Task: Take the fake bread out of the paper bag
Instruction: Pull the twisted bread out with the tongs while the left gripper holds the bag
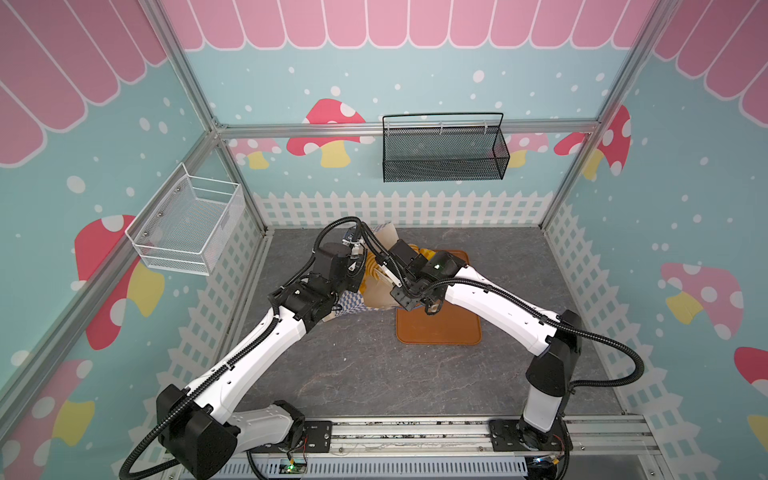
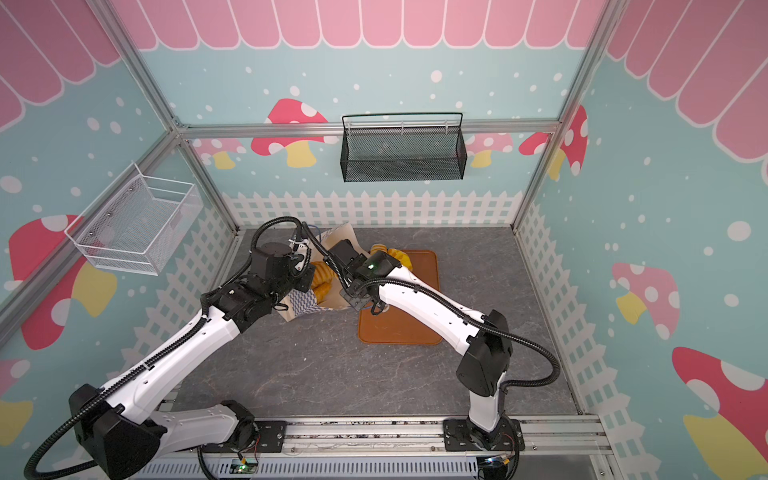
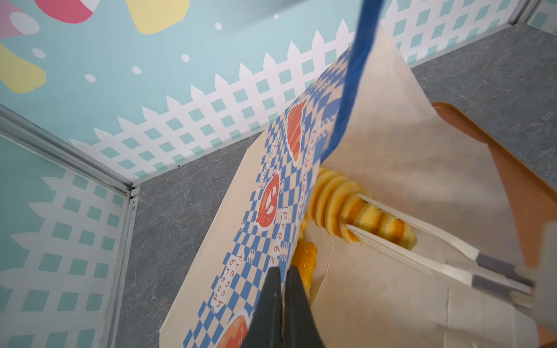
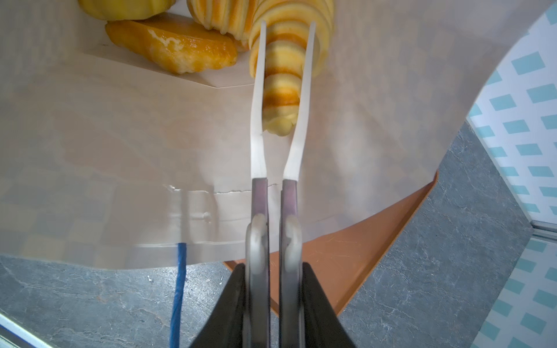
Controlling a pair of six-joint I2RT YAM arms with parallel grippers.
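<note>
Matt paper bag point(image 3: 422, 180); glossy, ridged, plastic-looking fake bread point(image 4: 283, 60) inside the bag; smooth tray point(image 4: 346, 256) and matt stone-look desk point(image 4: 437, 286) beneath the bag.

You see a flat brown tray point(image 1: 439, 332) lying on the grey table point(image 1: 365, 374) (its top looks like stone). A black mesh basket point(image 1: 444, 166) hangs on the back wall. A white wire basket point(image 1: 187, 226) hangs on the left wall. The walls point(image 1: 270, 83) are blue with red mushrooms point(image 1: 332, 124), a white fence point(image 1: 399, 208) low down and a pink roof point(image 1: 332, 20) up top.
</note>
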